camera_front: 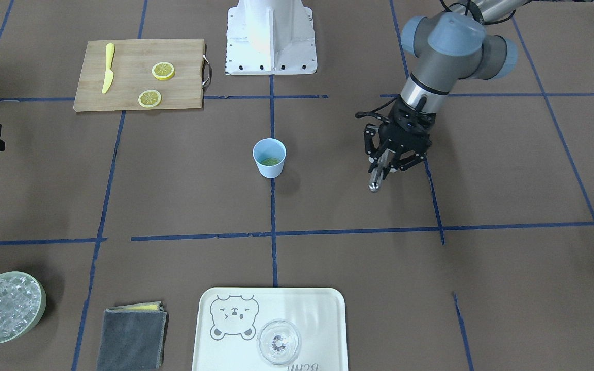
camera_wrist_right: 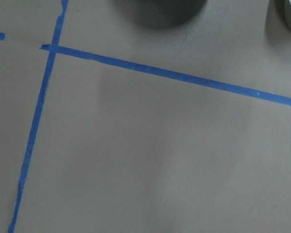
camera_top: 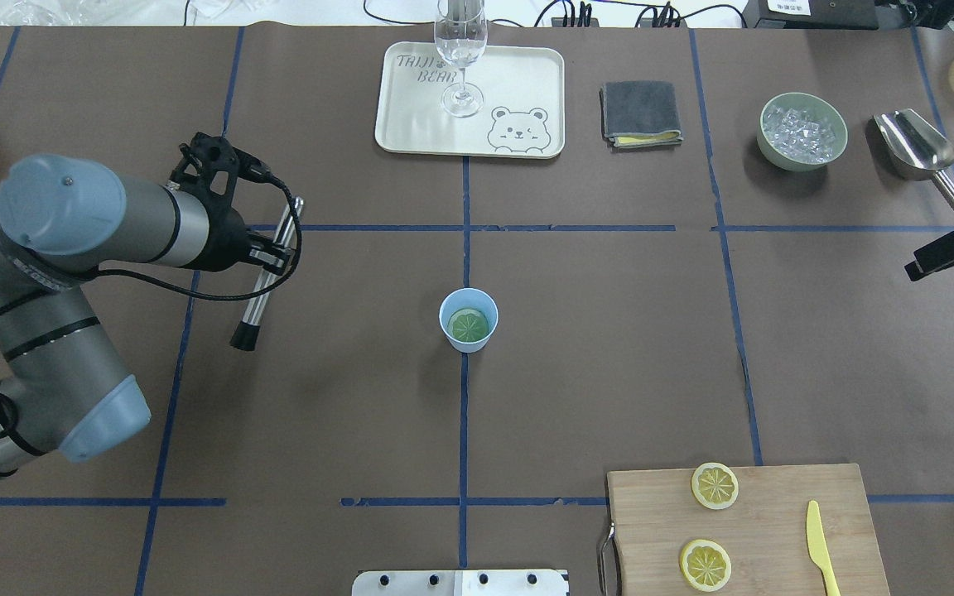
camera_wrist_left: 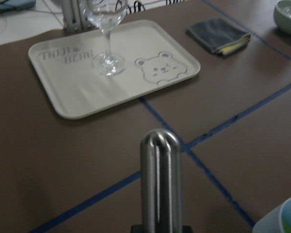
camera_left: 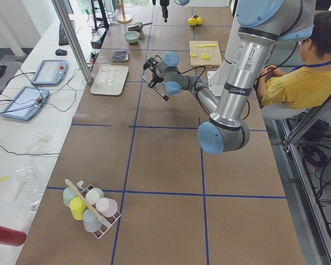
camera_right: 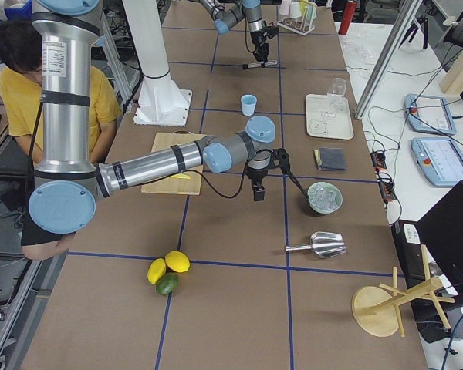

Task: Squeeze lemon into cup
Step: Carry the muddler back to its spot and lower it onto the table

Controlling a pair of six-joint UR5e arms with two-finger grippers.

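- You had the small light blue tapered cup (camera_top: pixel 445 319) upright on the brown paper-covered table (camera_top: pixel 609 356), over a blue tape line. It was matte, plain and handleless.
- The thin round lemon slice (camera_top: pixel 469 326) lay flat in the cup's bottom, segmented face up, looking greenish against the blue inside.
- The left gripper (camera_top: pixel 277 248) sat on the robot's left of the cup, well apart from it. Its black fingers were clamped on a slim brushed-steel rod (camera_top: pixel 262 290). One end of the rod was a polished dome; the end nearer the robot was black.
- The right gripper (camera_right: pixel 278 191) was far off on the cup's other side, well in from the table edge. Its fingers were spread wide with nothing between them.
- On the robot's side of the cup, to its right, lay a pale wooden cutting board (camera_top: pixel 775 530) with a metal loop handle. It carried two more yellow-rinded lemon slices (camera_top: pixel 715 485) and a yellow plastic knife (camera_top: pixel 819 546).
- Beyond the cup was a cream rounded-corner tray (camera_top: pixel 527 74), smooth, with a line-drawn bear face. You could read its lettering roughly as "TAIJI BEAR".
- A clear stemmed glass (camera_top: pixel 461 50) stood on the tray.
- Further to the robot's right in that far row:
  - a folded grey cloth (camera_top: pixel 639 110) with a yellow layer showing at one edge;
  - a pale green bowl (camera_top: pixel 803 157) of clear ice cubes;
  - a shiny steel scoop (camera_top: pixel 916 145).
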